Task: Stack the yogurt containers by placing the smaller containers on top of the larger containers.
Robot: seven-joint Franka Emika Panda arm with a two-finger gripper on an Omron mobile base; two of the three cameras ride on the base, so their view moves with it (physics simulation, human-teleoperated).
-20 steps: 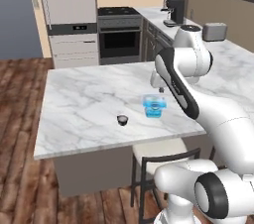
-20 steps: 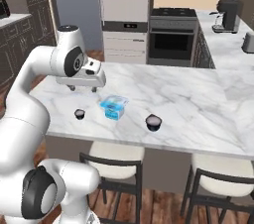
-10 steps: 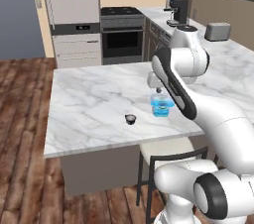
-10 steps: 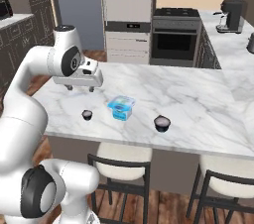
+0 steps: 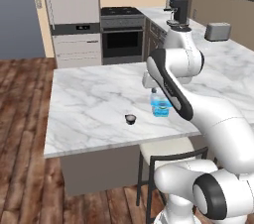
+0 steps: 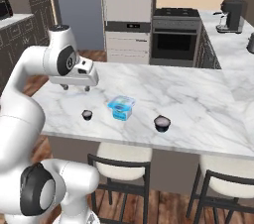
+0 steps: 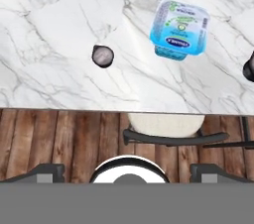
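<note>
the white arm is raised over the marble surface point(image 6: 198, 99), its gripper point(image 6: 75, 88) hanging above the left part of the island as seen from the right base view, well clear of the stone and holding nothing. from where i stand i can tell that the jaws are released; they are spread well apart under the hand.

the light-blue tub point(image 6: 121, 107) sits upright on the surface near the front edge, its printed lid facing up; in the hand view it point(image 7: 179, 28) lies toward the upper right. the smaller dark cup point(image 6: 87, 115) stands to the tub's left in the right base view, near it but apart, and shows in the hand view point(image 7: 102, 55) as a little round thing with a greyish top. the larger dark cup point(image 6: 161, 123) stands on the tub's other side, also apart from it and close to the front edge. none of the three touch, and nothing is stacked yet.

in the left base view the tub point(image 5: 160, 105) is partly behind the arm's forearm, and the small cup point(image 5: 130, 118) stands alone to its left.

two stools point(image 6: 120, 158) are tucked under the front of the island. behind it are an oven point(image 6: 175, 41), a coffee machine point(image 6: 229, 16) on the back counter, and a toaster point(image 5: 219, 31) on the side counter.
</note>
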